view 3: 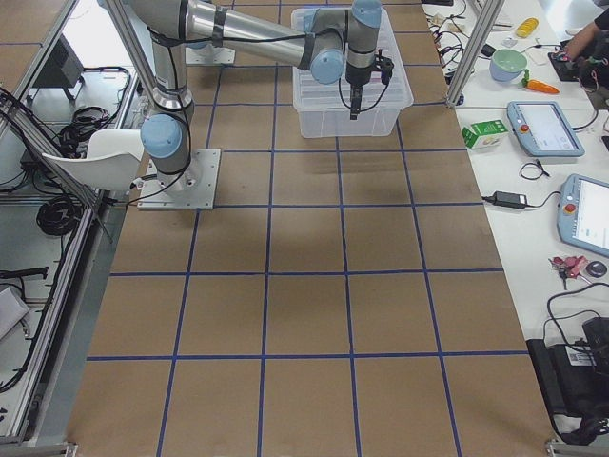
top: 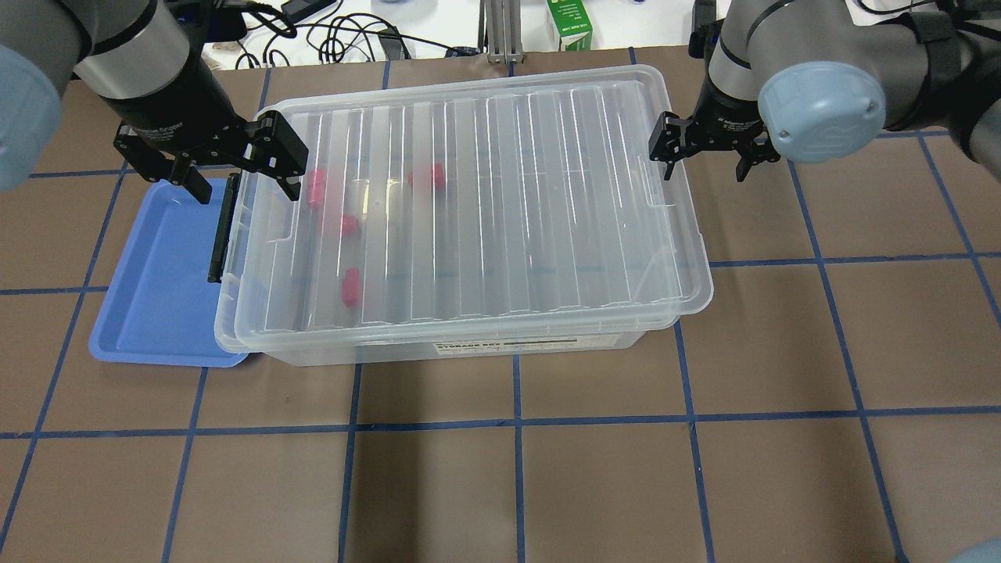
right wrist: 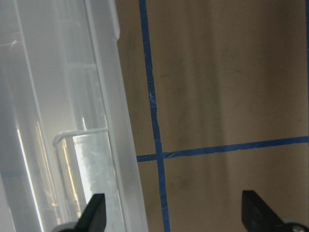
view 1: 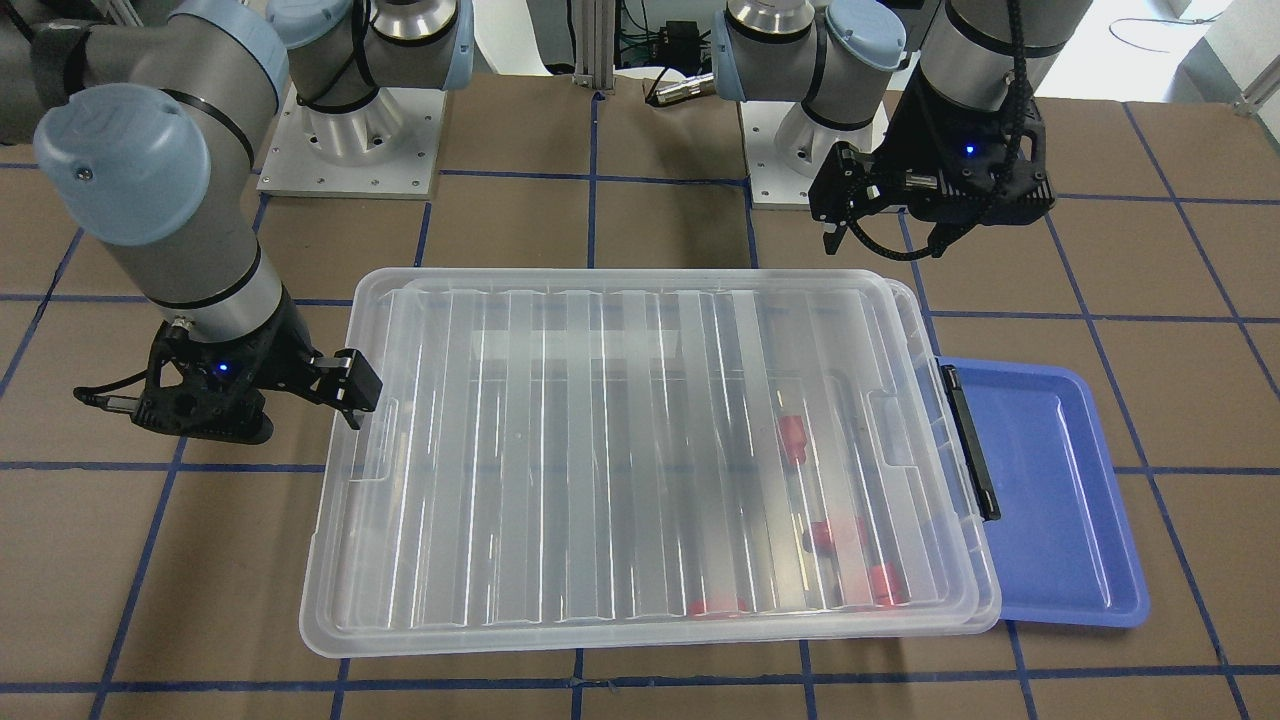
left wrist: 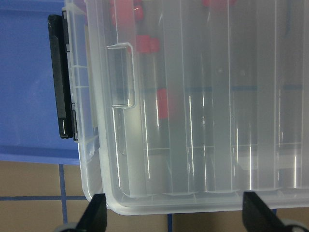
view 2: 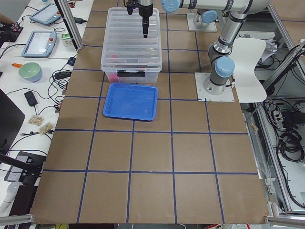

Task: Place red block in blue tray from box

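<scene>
Placement seems chosen for a short carry: at the far left the blue tray [top: 148,297] lies on the table [top: 516,485], just beside one short end of the box [top: 469,344], and it holds no block yet. Above this same end hang the left fingers [top: 283,156], spread wide and holding nothing. The left wrist view shows them astride a corner of the lid [top: 500,195], near the black latch [top: 223,227]. Whether the latch is undone, I cannot tell.

Next to the right, inside the box, lie the red blocks [top: 315,188]. There are four of them, all in the half nearest the tray and all below the ribbed lid, so I judge that no block can be reached at this moment.

At the far right, the right fingers [top: 666,148] are also wide and hold nothing. One is over the lid's rim, the other over the table. With one arm at each short end, the step in hand is probably to take the lid off, and picking a block comes only after that.
</scene>
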